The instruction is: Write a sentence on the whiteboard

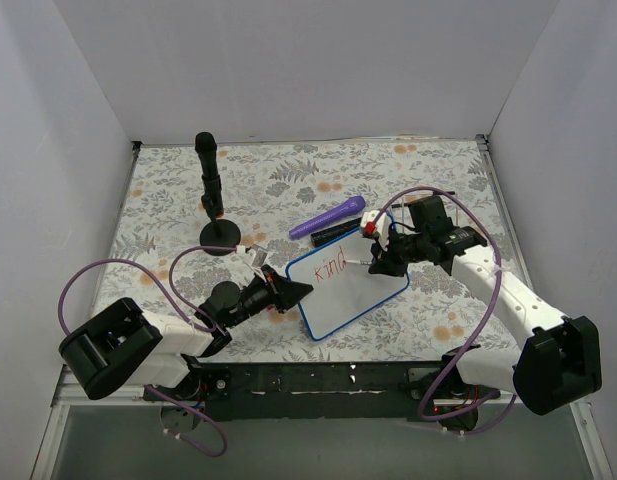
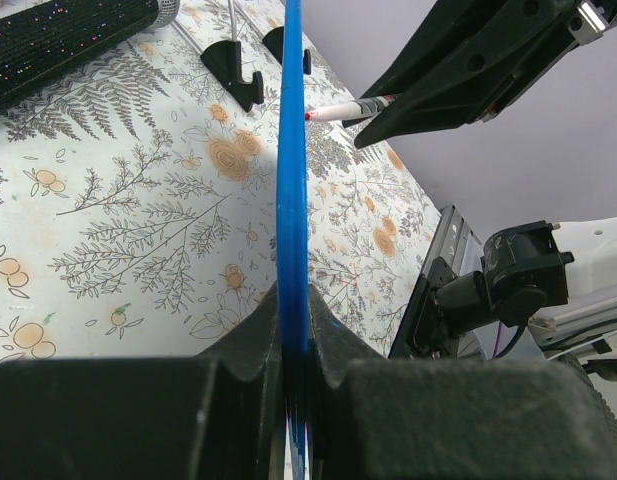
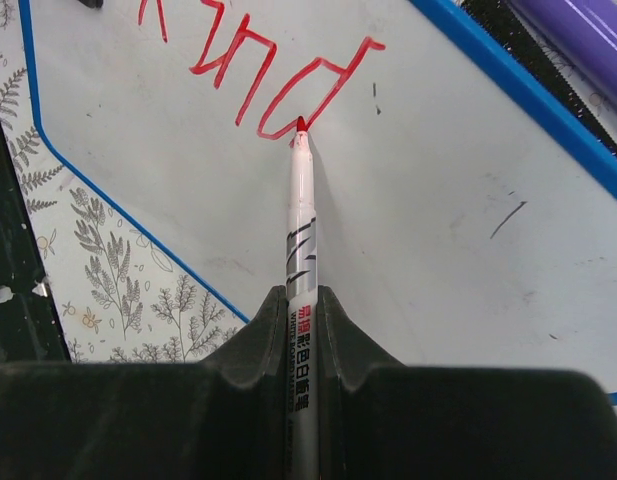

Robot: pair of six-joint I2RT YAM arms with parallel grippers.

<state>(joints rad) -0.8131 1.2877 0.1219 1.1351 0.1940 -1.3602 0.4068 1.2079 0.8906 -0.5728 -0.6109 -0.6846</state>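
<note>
Just below the middle of the top view, the whiteboard (image 1: 360, 292) lies askew on the floral mat (image 1: 288, 180), its long side running from lower left to upper right. The sentence (image 1: 333, 268) on it reads only "kind", in red, near the upper edge. At the board's left edge, the left gripper (image 1: 294, 292) is clenched on the blue frame (image 2: 292, 150). From the right, the right gripper (image 1: 380, 262) grasps a red marker (image 3: 301, 200), tip touching the "d". Just above the board, a purple object (image 1: 329, 217) and a black cylinder (image 1: 333, 233) lie side by side. A black stand (image 1: 210, 190) rises at upper left.
</note>
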